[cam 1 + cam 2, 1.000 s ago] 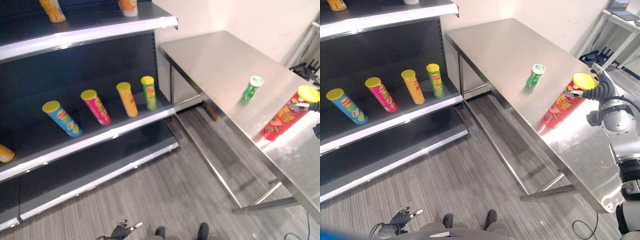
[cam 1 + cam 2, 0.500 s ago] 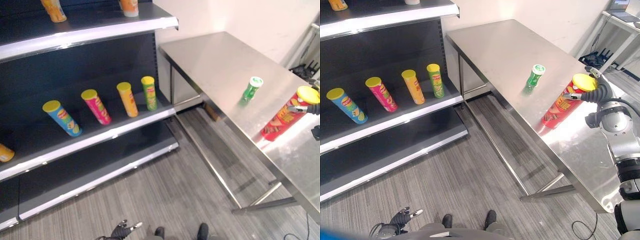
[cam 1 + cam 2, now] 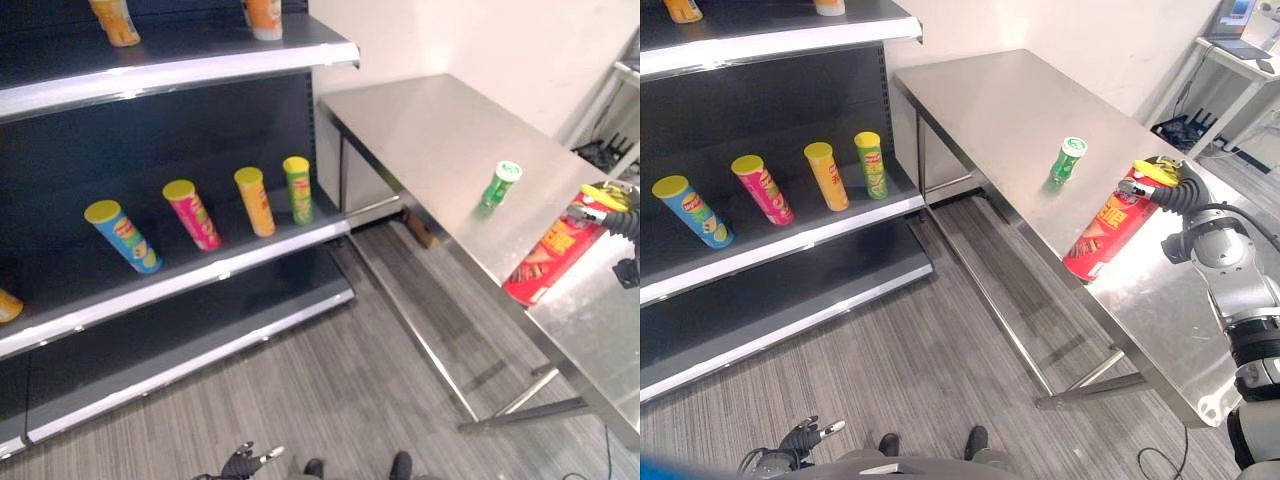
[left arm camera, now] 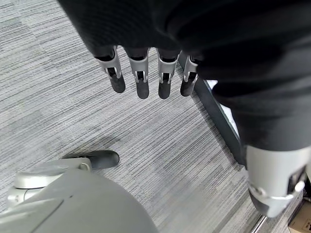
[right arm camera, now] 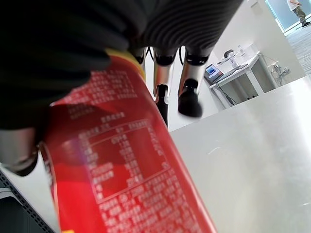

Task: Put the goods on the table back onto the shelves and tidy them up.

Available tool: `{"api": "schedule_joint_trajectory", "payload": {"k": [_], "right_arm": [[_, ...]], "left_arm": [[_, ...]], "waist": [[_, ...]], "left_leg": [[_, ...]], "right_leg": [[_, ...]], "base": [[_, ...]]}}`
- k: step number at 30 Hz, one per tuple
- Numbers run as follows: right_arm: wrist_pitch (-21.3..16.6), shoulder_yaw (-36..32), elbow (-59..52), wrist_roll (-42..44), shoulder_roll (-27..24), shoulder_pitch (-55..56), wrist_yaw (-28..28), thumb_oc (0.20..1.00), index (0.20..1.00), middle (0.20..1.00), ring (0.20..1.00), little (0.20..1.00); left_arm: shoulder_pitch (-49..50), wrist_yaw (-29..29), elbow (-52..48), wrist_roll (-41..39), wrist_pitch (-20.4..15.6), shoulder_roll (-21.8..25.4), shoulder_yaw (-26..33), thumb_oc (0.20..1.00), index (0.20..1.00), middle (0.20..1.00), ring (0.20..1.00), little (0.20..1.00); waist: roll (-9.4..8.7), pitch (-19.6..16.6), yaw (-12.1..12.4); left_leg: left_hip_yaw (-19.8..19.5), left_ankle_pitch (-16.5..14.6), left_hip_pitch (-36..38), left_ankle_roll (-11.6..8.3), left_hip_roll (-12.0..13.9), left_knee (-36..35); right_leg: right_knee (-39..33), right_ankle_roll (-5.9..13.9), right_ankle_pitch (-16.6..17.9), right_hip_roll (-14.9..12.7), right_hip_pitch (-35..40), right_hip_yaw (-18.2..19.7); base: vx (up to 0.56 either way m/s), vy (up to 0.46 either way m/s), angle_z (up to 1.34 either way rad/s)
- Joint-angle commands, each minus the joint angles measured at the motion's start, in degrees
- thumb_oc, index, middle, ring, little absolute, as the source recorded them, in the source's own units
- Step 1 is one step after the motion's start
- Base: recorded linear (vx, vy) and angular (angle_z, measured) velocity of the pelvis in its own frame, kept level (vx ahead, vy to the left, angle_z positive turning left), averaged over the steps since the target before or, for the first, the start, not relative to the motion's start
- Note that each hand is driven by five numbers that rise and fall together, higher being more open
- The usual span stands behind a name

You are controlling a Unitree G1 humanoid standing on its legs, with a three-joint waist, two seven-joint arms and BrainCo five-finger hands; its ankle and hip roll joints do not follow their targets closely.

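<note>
The red can [image 3: 1102, 232] was in my right hand [image 3: 1162, 188], fingers [image 5: 188, 92] wrapped round its yellow-lidded top, base tilted out past the bench [image 3: 1020, 110] edge. The small green can [image 3: 1067, 159] stood at eleven o'clock from it, apart. My left hand [image 4: 146, 77] hung over the floor, fingers loose and holding nothing. Gripped so near the lid, the long can could have swung or slipped on the way to the shelf [image 3: 790, 245].

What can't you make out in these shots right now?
- Red can: top hidden by the right hand, eye views.
- Orange can: cut off by the picture's edge, left eye view.
- Small green bottle: too small to read its label.
</note>
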Motion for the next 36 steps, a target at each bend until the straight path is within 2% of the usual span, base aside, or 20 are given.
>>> {"api": "schedule_joint_trajectory", "payload": {"k": [1, 2, 3, 4, 7, 11, 16, 19, 20, 22, 24, 26, 28, 29, 30, 31, 32, 34, 35, 36], "right_arm": [[-3.08, -6.25, -5.30, 0.87, -1.07, -1.61, -5.36, 0.200, 0.200, 0.200, 0.200, 0.200], [-4.01, -10.79, -8.99, 0.49, -1.21, 0.67, -7.38, 0.200, 0.200, 0.200, 0.200, 0.200], [-3.94, -11.13, -9.20, 0.44, -1.18, 1.05, -7.38, 0.200, 0.200, 0.200, 0.200, 0.200], [-5.28, -16.30, -14.59, 0.20, -0.75, 3.26, -9.59, 0.200, 0.200, 0.200, 0.200, 0.200], [-6.83, -20.16, -19.98, 0.01, -0.18, 4.44, -11.09, 0.200, 0.200, 0.200, 0.200, 0.200], [-7.99, -22.15, -25.27, -0.85, 0.03, 4.82, -11.44, 0.200, 0.200, 0.200, 0.200, 0.200], [-9.44, -21.95, -31.67, -2.07, 0.49, 3.91, -10.51, 0.200, 0.200, 0.200, 0.200, 0.200], [-9.67, -21.22, -33.75, -2.91, -0.28, 3.03, -10.14, 0.200, 0.200, 0.200, 0.200, 0.200], [-9.63, -21.02, -33.87, -3.28, -0.79, 2.88, -10.22, 0.200, 0.200, 0.200, 0.200, 0.200], [-9.27, -20.97, -34.41, -4.59, -1.86, 3.21, -10.26, 0.200, 0.200, 0.200, 0.200, 0.200], [-8.89, -20.88, -34.78, -5.68, -2.51, 4.10, -10.04, 0.200, 0.200, 0.200, 0.200, 0.200], [-8.37, -21.35, -35.21, -6.52, -2.55, 5.75, -9.31, 0.200, 0.200, 0.200, 0.200, 0.200], [-7.74, -21.60, -35.47, -7.93, -3.00, 7.25, -8.75, 0.200, 0.200, 0.200, 0.200, 0.200], [-7.62, -22.00, -35.95, -8.15, -3.01, 7.91, -8.56, 0.200, 0.200, 0.200, 0.200, 0.200], [-7.71, -22.51, -36.32, -8.09, -3.00, 8.45, -8.53, 0.200, 0.200, 0.200, 0.200, 0.200], [-7.61, -23.64, -37.16, -8.21, -2.81, 9.67, -8.57, 0.200, 0.200, 0.200, 0.200, 0.200], [-7.39, -24.86, -37.34, -8.46, -2.53, 10.56, -8.65, 0.200, 0.200, 0.200, 0.200, 0.200], [-7.04, -26.59, -37.63, -9.29, -1.06, 12.09, -9.14, 0.200, 0.200, 0.200, 0.200, 0.200], [-5.20, -26.90, -39.15, -12.28, 2.94, 13.34, -10.02, 0.200, 0.200, 0.200, 0.200, 0.200], [-4.73, -25.88, -39.56, -13.31, 3.64, 12.51, -10.52, 0.200, 0.200, 0.200, 0.200, 0.200]], "left_arm": [[-3.44, 1.41, 1.61, -1.53, -1.35, 2.17, -1.32, 1.000, 1.000, 1.000, 1.000, 1.000], [-3.51, 1.63, 1.74, -1.15, -1.34, 2.07, -0.56, 1.000, 1.000, 1.000, 1.000, 1.000], [-3.54, 1.63, 1.74, -1.15, -1.33, 2.13, -0.66, 1.000, 1.000, 1.000, 1.000, 1.000], [-3.46, 1.96, 1.50, -0.66, -1.26, 2.32, 0.34, 1.000, 1.000, 1.000, 1.000, 1.000], [-3.32, 2.06, 0.93, -0.43, -1.23, 2.74, 1.14, 1.000, 1.000, 1.000, 1.000, 1.000], [-3.13, 2.10, -0.15, -0.56, -1.31, 3.41, 1.76, 1.000, 1.000, 1.000, 1.000, 1.000], [-2.60, 1.72, -2.92, -1.66, -1.87, 3.79, 2.03, 1.000, 1.000, 1.000, 1.000, 1.000], [-2.33, 1.91, -4.76, -2.76, -2.36, 3.41, 1.74, 1.000, 1.000, 1.000, 1.000, 1.000], [-2.53, 1.94, -5.18, -3.04, -2.40, 3.18, 1.60, 1.000, 1.000, 1.000, 1.000, 1.000], [-2.34, 1.61, -5.92, -3.10, -2.48, 2.51, 1.33, 1.000, 1.000, 1.000, 1.000, 1.000], [-1.75, 1.28, -6.28, -3.69, -2.57, 2.03, 1.77, 1.000, 1.000, 1.000, 1.000, 1.000], [-1.24, 1.40, -5.97, -3.73, -2.73, 1.95, 3.02, 1.000, 1.000, 1.000, 1.000, 1.000], [-0.99, 1.48, -5.86, -3.68, -2.82, 2.05, 3.84, 1.000, 1.000, 1.000, 1.000, 1.000], [-0.96, 1.54, -5.78, -3.43, -2.82, 2.17, 3.89, 1.000, 1.000, 1.000, 1.000, 1.000], [-1.09, 1.60, -5.71, -3.08, -2.90, 2.41, 3.84, 1.000, 1.000, 1.000, 1.000, 1.000], [-1.18, 1.55, -5.79, -2.46, -2.97, 2.70, 3.50, 1.000, 1.000, 1.000, 1.000, 1.000], [-1.01, 1.29, -6.27, -1.57, -2.99, 2.85, 3.22, 1.000, 1.000, 1.000, 1.000, 1.000], [-0.58, 0.76, -6.71, 0.42, -2.90, 3.04, 2.62, 1.000, 1.000, 1.000, 1.000, 1.000], [-2.13, 1.80, -6.81, 0.68, -2.57, 4.27, 3.13, 1.000, 1.000, 1.000, 1.000, 1.000], [-2.52, 2.25, -7.66, 0.18, -2.37, 4.90, 3.70, 1.000, 1.000, 1.000, 1.000, 1.000]], "waist": [[-0.74, -0.32, 1.14], [-0.54, -0.46, 0.85], [-0.58, -0.43, 0.96], [-0.35, -0.72, 0.75], [-0.09, -0.99, 0.87], [-0.04, -0.87, 1.42], [0.13, 0.57, 3.04], [0.26, 2.35, 4.25], [0.27, 2.97, 4.33], [0.55, 3.45, 4.30], [0.80, 3.65, 3.55], [1.47, 3.57, 2.67], [2.57, 2.97, 2.01], [3.00, 2.78, 1.68], [3.15, 2.58, 1.08], [3.50, 2.69, 0.89], [4.02, 2.29, 0.42], [4.42, 1.13, 0.45], [1.96, 1.10, 0.61], [1.96, 1.15, 0.64]], "left_leg": [[1.74, -2.34, -2.31, -3.68, 2.45, 1.48], [1.80, -2.41, -2.12, -3.64, 2.47, 1.47], [1.79, -2.42, -2.10, -3.64, 2.47, 1.47], [1.61, -2.55, -1.84, -3.66, 2.54, 1.45], [1.24, -2.47, -1.71, -3.92, 2.90, 1.43], [0.04, -1.74, -2.51, -4.69, 3.57, 1.69], [-4.06, 0.81, -6.21, -6.14, 4.38, 2.51], [-7.62, 2.77, -10.43, -7.67, 3.66, 4.29], [-7.62, 3.17, -12.06, -8.04, 3.44, 5.32], [-4.80, 3.47, -12.95, -8.50, 5.05, 5.55], [0.74, 3.79, -12.85, -8.29, 9.05, 5.84], [5.14, 5.50, -11.42, -9.09, 14.90, 5.09], [6.64, 8.75, -10.55, -10.71, 19.09, 3.15], [6.88, 10.18, -10.78, -11.57, 20.62, 2.24], [7.58, 10.33, -10.88, -12.37, 22.10, 1.61], [8.53, 11.29, -11.47, -12.36, 22.77, 1.75], [9.57, 11.33, -11.12, -12.48, 23.00, 1.67], [10.88, 9.63, -10.57, -12.41, 21.56, 2.02], [10.83, 1.62, -13.13, -8.90, 14.70, 9.26], [11.78, -0.09, -12.72, -6.54, 11.64, 8.98]], "right_leg": [[4.24, 4.68, -9.94, -3.84, 4.67, 1.23], [4.28, 4.66, -10.16, -3.82, 4.82, 1.21], [4.29, 4.66, -10.17, -3.81, 4.85, 1.20], [4.33, 4.52, -10.54, -3.59, 5.04, 1.26], [4.35, 4.12, -11.16, -3.17, 5.21, 1.14], [4.32, 3.41, -11.98, -2.30, 5.22, 1.13], [4.25, 1.71, -13.49, 0.10, 4.38, 1.38], [3.29, 0.75, -13.99, 0.58, 4.92, -1.40], [2.91, 0.79, -13.86, 0.39, 4.96, -2.42], [2.44, 0.94, -13.54, -0.06, 5.25, -4.43], [2.75, 1.50, -12.92, -1.29, 4.89, -6.59], [3.97, 2.08, -12.78, -2.96, 4.45, -8.64], [4.53, 2.79, -12.73, -4.17, 4.48, -9.88], [4.65, 3.23, -12.75, -4.85, 4.60, -10.13], [4.48, 4.06, -13.26, -5.94, 5.10, -10.13], [4.69, 4.51, -12.39, -7.01, 5.00, -11.45], [4.70, 5.22, -11.76, -7.90, 5.28, -11.93], [4.54, 6.69, -10.10, -10.13, 6.06, -12.06], [7.70, 8.98, 0.50, -20.36, 4.80, -12.04], [10.13, 8.42, 4.96, -23.56, 2.91, -11.74]], "base": [[0.00, -0.029, 0.06], [0.00, -0.021, 0.05], [0.00, -0.061, 0.08], [0.00, -0.046, 0.03], [-0.01, -0.067, 0.03], [-0.04, -0.096, 0.07], [-0.11, -0.135, 0.32], [-0.14, -0.105, 0.64], [-0.15, -0.024, 0.72], [-0.11, 0.058, 0.97], [-0.08, 0.165, 1.08], [-0.02, 0.269, 0.94], [0.03, 0.324, 0.61], [0.11, 0.376, 0.34], [0.07, 0.411, 0.29], [0.10, 0.450, 0.28], [0.07, 0.444, 0.44], [0.22, 0.726, 0.55], [0.28, 1.191, 0.52], [0.21, 1.015, 0.63]]}}
